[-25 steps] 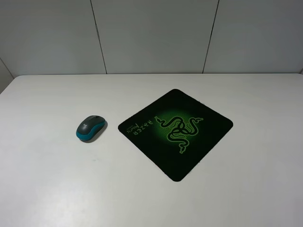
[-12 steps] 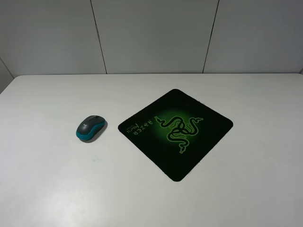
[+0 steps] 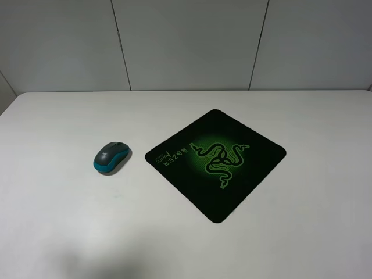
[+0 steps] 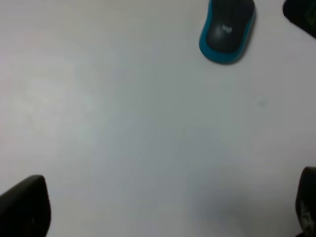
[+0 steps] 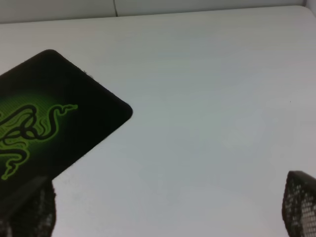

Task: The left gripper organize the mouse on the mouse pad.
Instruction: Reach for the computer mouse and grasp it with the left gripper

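A faint shadow (image 3: 75,264) newly crosses the tabletop (image 3: 52,221); the mouse (image 4: 227,29) lies unmoved, well ahead of the left gripper (image 4: 165,210), jaws wide open, likely starting its approach

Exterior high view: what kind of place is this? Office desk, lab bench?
Most likely a robot test bench, not a working desk: a bare white table against a plain grey panelled wall, with only a mouse and a mouse pad laid out, no keyboard or screen in view.

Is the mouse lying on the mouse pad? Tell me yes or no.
No, the mouse lies on the bare white table to the left of the mouse pad in the exterior high view, with a gap between them.
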Robot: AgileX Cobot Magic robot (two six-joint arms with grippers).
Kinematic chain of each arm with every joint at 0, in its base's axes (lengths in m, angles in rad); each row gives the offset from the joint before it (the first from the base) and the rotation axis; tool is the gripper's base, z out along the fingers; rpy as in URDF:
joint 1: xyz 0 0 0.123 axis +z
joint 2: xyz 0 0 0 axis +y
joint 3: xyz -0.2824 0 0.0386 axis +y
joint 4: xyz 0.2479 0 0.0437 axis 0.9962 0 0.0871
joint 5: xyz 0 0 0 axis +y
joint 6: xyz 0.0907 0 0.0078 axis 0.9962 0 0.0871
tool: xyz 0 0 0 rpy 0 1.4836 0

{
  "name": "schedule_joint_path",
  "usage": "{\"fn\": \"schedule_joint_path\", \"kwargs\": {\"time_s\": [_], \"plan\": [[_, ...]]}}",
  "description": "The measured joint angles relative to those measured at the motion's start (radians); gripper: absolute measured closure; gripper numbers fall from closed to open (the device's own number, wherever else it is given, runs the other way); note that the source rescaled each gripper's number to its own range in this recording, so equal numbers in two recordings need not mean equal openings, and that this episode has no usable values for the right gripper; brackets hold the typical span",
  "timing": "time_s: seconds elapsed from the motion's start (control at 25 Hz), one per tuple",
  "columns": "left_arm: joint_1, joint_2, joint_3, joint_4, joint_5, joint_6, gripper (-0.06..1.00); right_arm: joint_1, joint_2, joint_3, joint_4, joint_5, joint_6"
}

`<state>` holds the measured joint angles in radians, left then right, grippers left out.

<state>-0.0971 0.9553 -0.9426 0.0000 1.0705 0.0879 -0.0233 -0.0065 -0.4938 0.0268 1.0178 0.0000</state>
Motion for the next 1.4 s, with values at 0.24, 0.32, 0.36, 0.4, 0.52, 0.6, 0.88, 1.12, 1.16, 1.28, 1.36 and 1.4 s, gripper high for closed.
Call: {"fn": "schedule_joint_path", "kwargs": {"time_s": [0.24,0.32,0.36,0.4,0.52,0.6,0.88,1.12,1.16,1.28,1.36,1.4], "plan": [[-0.057,0.206,-0.046,0.000,-0.088,0.000,-0.05,0.000,0.000,0.000,0.000,0.000,0.000],[-0.073,0.269,-0.068,0.000,-0.104,0.000,-0.05,0.000,0.000,0.000,0.000,0.000,0.000],[-0.080,0.302,-0.082,0.000,-0.109,0.000,-0.05,0.000,0.000,0.000,0.000,0.000,0.000],[-0.087,0.329,-0.093,0.000,-0.112,0.000,-0.05,0.000,0.000,0.000,0.000,0.000,0.000],[-0.105,0.420,-0.132,0.000,-0.127,0.000,-0.05,0.000,0.000,0.000,0.000,0.000,0.000],[-0.119,0.474,-0.154,0.000,-0.134,0.000,-0.05,0.000,0.000,0.000,0.000,0.000,0.000],[-0.173,0.647,-0.225,0.000,-0.168,0.000,-0.05,0.000,0.000,0.000,0.000,0.000,0.000],[-0.215,0.754,-0.236,0.000,-0.202,0.000,-0.05,0.000,0.000,0.000,0.000,0.000,0.000],[-0.220,0.768,-0.236,0.006,-0.203,-0.004,-0.05,0.000,0.000,0.000,0.000,0.000,0.000],[-0.227,0.811,-0.236,0.011,-0.211,-0.010,-0.05,0.000,0.000,0.000,0.000,0.000,0.000],[-0.232,0.834,-0.236,0.021,-0.228,-0.011,-0.05,0.000,0.000,0.000,0.000,0.000,0.000],[-0.233,0.843,-0.236,0.023,-0.239,-0.011,-0.05,0.000,0.000,0.000,0.000,0.000,0.000]]}}
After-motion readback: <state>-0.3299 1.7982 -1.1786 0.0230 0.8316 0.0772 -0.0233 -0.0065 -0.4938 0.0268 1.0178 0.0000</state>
